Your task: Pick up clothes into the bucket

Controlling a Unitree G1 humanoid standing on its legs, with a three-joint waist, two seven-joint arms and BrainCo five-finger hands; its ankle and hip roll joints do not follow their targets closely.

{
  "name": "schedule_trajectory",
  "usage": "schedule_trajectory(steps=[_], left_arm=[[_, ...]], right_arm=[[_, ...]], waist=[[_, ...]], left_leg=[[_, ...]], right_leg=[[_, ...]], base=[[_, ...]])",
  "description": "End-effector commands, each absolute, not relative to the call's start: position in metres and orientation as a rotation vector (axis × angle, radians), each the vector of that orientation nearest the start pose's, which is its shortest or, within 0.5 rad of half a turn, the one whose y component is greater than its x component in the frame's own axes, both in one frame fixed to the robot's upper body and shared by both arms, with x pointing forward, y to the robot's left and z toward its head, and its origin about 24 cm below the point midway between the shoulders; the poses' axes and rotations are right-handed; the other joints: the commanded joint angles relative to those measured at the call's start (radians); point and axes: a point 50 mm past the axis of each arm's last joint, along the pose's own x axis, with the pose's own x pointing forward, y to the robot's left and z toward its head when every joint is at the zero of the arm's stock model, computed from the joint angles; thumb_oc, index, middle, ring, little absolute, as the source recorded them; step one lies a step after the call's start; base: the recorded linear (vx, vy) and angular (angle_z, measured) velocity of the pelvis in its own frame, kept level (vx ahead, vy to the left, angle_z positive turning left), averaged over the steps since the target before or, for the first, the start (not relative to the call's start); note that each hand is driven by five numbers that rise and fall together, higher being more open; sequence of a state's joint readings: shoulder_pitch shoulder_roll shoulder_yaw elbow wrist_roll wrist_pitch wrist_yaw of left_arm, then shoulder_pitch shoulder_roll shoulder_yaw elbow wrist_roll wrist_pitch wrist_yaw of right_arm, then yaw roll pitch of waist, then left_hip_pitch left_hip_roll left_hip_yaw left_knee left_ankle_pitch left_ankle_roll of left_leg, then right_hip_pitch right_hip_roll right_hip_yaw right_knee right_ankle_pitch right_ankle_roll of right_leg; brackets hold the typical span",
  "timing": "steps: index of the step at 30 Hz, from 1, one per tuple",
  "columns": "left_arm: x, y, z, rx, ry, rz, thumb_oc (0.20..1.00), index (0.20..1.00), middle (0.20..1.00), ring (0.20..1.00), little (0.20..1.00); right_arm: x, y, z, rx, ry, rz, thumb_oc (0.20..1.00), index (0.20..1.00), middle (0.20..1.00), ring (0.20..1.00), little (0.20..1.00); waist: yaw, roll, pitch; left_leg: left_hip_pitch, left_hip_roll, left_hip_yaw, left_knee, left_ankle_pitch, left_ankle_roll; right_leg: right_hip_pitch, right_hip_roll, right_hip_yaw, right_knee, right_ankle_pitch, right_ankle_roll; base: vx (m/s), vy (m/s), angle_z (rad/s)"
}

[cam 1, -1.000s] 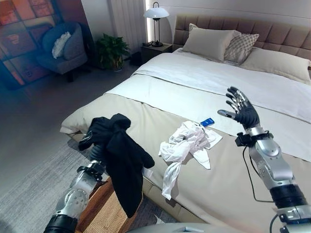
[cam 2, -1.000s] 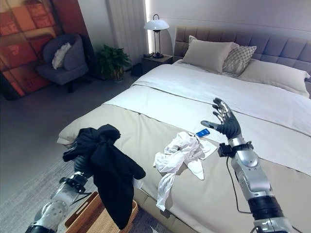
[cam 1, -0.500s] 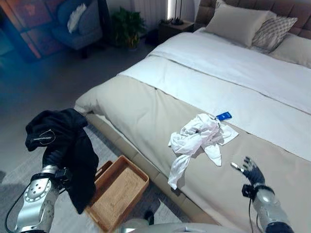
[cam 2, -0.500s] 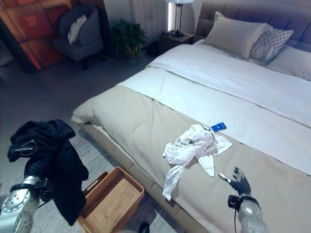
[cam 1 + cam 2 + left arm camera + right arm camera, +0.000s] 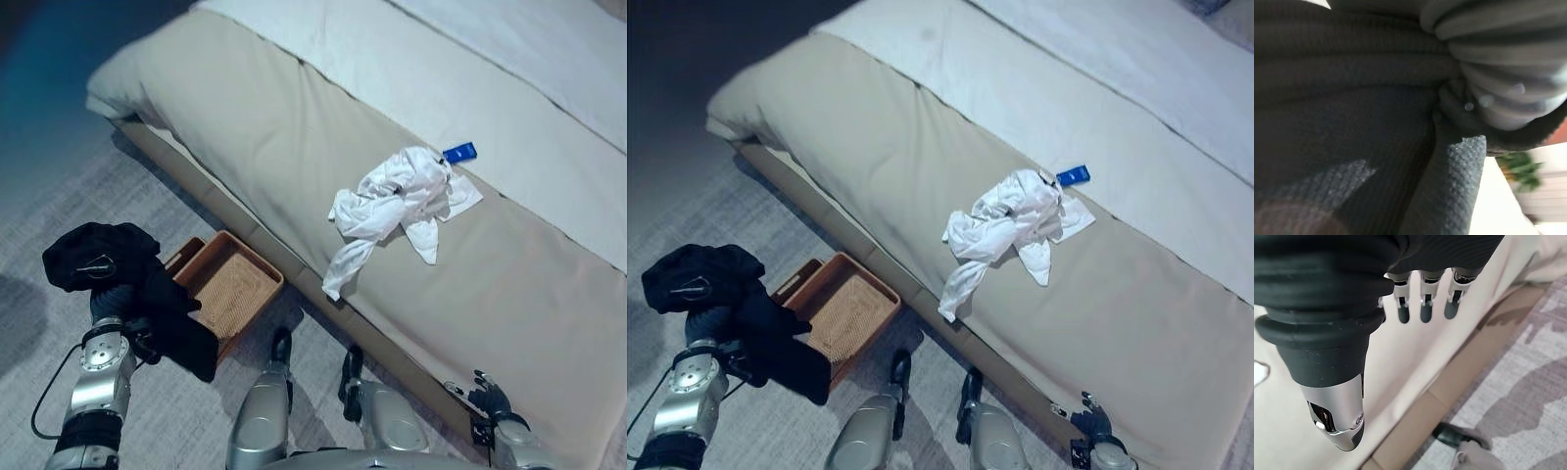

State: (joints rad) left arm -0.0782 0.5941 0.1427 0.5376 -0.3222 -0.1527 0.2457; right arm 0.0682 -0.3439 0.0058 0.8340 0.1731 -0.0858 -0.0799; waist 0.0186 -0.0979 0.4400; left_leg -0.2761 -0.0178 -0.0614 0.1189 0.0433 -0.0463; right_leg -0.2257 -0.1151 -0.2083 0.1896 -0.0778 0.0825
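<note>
Left hand (image 5: 110, 304) is clamped on the black garment (image 5: 127, 294), bunched over it and hanging just beside the basket (image 5: 227, 284). Right hand (image 5: 490, 397) hangs loose-fingered at the bed (image 5: 294, 127) edge, holding nothing. Farther off, white clothes (image 5: 397, 196) lie by a blue tag (image 5: 459, 152).

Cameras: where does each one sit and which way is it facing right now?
Left eye view: on the head, looking down at the bed, basket and white clothes; left hand holds the black garment.
Right eye view: beside it, same scene; right hand low at the bed's edge.
Left wrist view: on the left wrist, pressed against black garment.
Right wrist view: on the right wrist, along straight fingers toward bed edge and rug.
Both eye views share everything.
</note>
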Motion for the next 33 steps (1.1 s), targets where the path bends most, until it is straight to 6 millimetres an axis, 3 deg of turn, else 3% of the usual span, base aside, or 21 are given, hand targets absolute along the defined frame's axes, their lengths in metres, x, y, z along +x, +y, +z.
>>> schedule_trajectory(steps=[1,5,6,11,12,13,14,15,23,29,33], left_arm=[[0.252,0.369,0.087,0.432,-0.05,0.662,0.2,0.2,0.2,0.2,0.2],[0.269,0.374,0.115,0.542,-0.115,0.732,0.2,0.2,0.2,0.2,0.2],[0.273,0.38,0.124,0.572,-0.128,0.792,0.2,0.2,0.2,0.2,0.2],[0.276,0.387,0.149,0.605,-0.19,0.847,0.2,0.2,0.2,0.2,0.2],[0.275,0.391,0.157,0.63,-0.204,0.857,0.2,0.2,0.2,0.2,0.2],[0.274,0.391,0.163,0.644,-0.228,0.861,0.2,0.2,0.2,0.2,0.2],[0.274,0.39,0.171,0.654,-0.255,0.866,0.2,0.2,0.2,0.2,0.2],[0.272,0.395,0.177,0.684,-0.261,0.887,0.2,0.2,0.2,0.2,0.2],[0.273,0.402,0.215,0.793,-0.331,0.925,0.2,0.2,0.2,0.2,0.2],[0.275,0.406,0.228,1.028,-0.279,0.958,0.2,0.2,0.2,0.2,0.2],[0.273,0.411,0.221,1.079,-0.194,0.928,0.2,0.2,0.2,0.2,0.2]], right_arm=[[0.174,-0.281,-0.083,-0.306,0.61,-0.242,1.0,1.0,1.0,1.0,1.0],[0.197,-0.277,-0.064,-0.331,0.49,-0.235,1.0,1.0,1.0,1.0,1.0],[0.204,-0.271,-0.056,-0.343,0.43,-0.214,1.0,1.0,1.0,1.0,1.0],[0.212,-0.265,-0.048,-0.322,0.372,-0.215,1.0,1.0,1.0,1.0,1.0],[0.211,-0.263,-0.049,-0.325,0.375,-0.21,1.0,1.0,1.0,1.0,1.0],[0.21,-0.263,-0.048,-0.326,0.372,-0.212,1.0,1.0,1.0,1.0,1.0],[0.212,-0.263,-0.047,-0.32,0.365,-0.222,1.0,1.0,1.0,1.0,1.0],[0.211,-0.263,-0.048,-0.315,0.368,-0.224,1.0,1.0,1.0,1.0,1.0],[0.22,-0.253,-0.046,-0.296,0.342,-0.2,1.0,1.0,1.0,1.0,1.0],[0.228,-0.245,-0.041,-0.299,0.309,-0.17,1.0,1.0,1.0,1.0,1.0],[0.231,-0.243,-0.041,-0.293,0.314,-0.147,1.0,1.0,1.0,1.0,1.0]], waist=[[-0.017,-0.042,0.03],[-0.04,-0.083,0.08],[-0.059,-0.104,0.08],[-0.091,-0.138,0.08],[-0.092,-0.142,0.08],[-0.094,-0.149,0.08],[-0.103,-0.159,0.08],[-0.105,-0.161,0.08],[-0.118,-0.199,0.08],[-0.125,-0.21,0.08],[-0.128,-0.218,0.08]], left_leg=[[-0.087,0.008,-0.038,0.119,-0.058,0.003],[-0.208,0.016,-0.044,0.15,-0.045,-0.001],[-0.286,0.019,-0.042,0.174,-0.046,-0.002],[-0.434,0.021,-0.038,0.253,-0.064,0.0],[-0.444,0.032,-0.041,0.277,-0.106,-0.002],[-0.471,0.032,-0.042,0.292,-0.114,-0.001],[-0.52,0.024,-0.036,0.305,-0.087,0.003],[-0.521,0.034,-0.043,0.325,-0.13,0.002],[-0.627,0.056,-0.043,0.415,-0.186,0.011],[-0.656,0.06,-0.044,0.413,-0.19,0.011],[-0.665,0.06,-0.046,0.416,-0.194,0.012]], right_leg=[[-0.104,-0.042,0.022,0.011,0.096,0.045],[-0.211,-0.033,0.024,0.006,0.124,0.048],[-0.281,-0.031,0.028,0.004,0.138,0.051],[-0.404,-0.022,0.041,0.013,0.16,0.057],[-0.41,-0.01,0.051,0.018,0.138,0.066],[-0.431,-0.006,0.055,0.017,0.144,0.067],[-0.469,-0.013,0.052,0.008,0.174,0.062],[-0.474,0.001,0.058,0.015,0.15,0.071],[-0.541,0.034,0.073,-0.022,0.172,0.08],[-0.558,0.041,0.069,-0.052,0.183,0.082],[-0.558,0.044,0.065,-0.069,0.189,0.082]], base=[[-0.09,-0.013,-0.04],[-0.1,-0.007,-0.04],[-0.04,0.012,0.03],[0.0,0.024,-0.04],[0.07,0.014,-0.1],[0.01,0.009,-0.14],[0.01,0.002,-0.15],[0.02,0.002,-0.19],[0.04,-0.008,-0.17],[0.01,0.001,-0.07],[0.0,0.0,0.0]])
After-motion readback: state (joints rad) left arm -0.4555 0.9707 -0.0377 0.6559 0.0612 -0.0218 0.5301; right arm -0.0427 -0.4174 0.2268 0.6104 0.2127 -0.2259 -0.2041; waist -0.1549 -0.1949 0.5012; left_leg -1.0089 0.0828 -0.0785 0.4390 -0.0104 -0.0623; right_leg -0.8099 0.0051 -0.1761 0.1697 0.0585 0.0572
